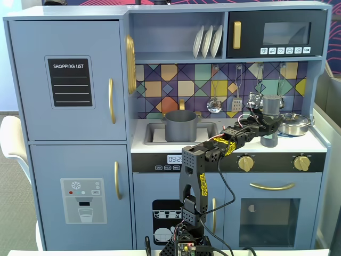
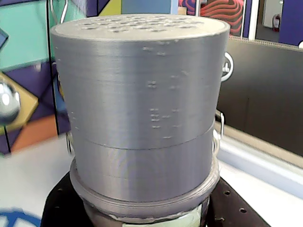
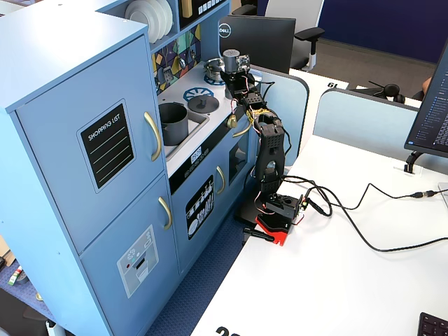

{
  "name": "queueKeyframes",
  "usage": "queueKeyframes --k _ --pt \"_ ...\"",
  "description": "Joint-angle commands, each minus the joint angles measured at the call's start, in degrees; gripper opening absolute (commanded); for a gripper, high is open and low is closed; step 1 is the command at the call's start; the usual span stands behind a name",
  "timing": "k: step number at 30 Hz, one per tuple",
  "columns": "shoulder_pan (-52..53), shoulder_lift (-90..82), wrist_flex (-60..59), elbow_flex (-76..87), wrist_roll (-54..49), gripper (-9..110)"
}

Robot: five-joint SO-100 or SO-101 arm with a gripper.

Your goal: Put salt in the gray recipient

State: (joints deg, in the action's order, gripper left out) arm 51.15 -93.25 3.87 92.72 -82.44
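Claw grips the salt shaker upright over the surface; tilting early would spill short of the gray pot.

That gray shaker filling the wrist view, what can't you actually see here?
- Gripper: in the wrist view the salt shaker hides part of its fingers, so the grip cannot be confirmed.
- Shaker's base: cut off by the wrist view's bottom edge.
- Inside the gray pot: both fixed views are too low or distant.
- Shaker's contents: hidden by its solid wall.
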Motion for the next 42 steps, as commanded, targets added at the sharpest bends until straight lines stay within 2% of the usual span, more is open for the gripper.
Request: queueKeyframes --k 1,7,13,21,26,28,32,34,37,42 --pt "1.58 -2.11 3.08 1.32 1.76 24" --pt "1.85 -3.78 5.80 4.04 -1.32 32" --pt "2.55 -6.42 6.15 6.15 -3.16 45" --pt "5.01 -26.02 2.37 22.85 -4.92 49" --pt "3.69 -49.83 -11.34 37.97 -2.81 46" --pt "1.05 -58.97 -25.22 39.55 -2.11 35" --pt "-10.28 -69.17 -54.76 37.71 -5.01 1" --pt "-18.90 -71.28 -65.65 36.56 -3.16 0" --pt "-31.29 -73.30 -75.76 39.46 -0.18 0" --pt "-43.77 -78.57 -79.80 55.02 -4.66 0"
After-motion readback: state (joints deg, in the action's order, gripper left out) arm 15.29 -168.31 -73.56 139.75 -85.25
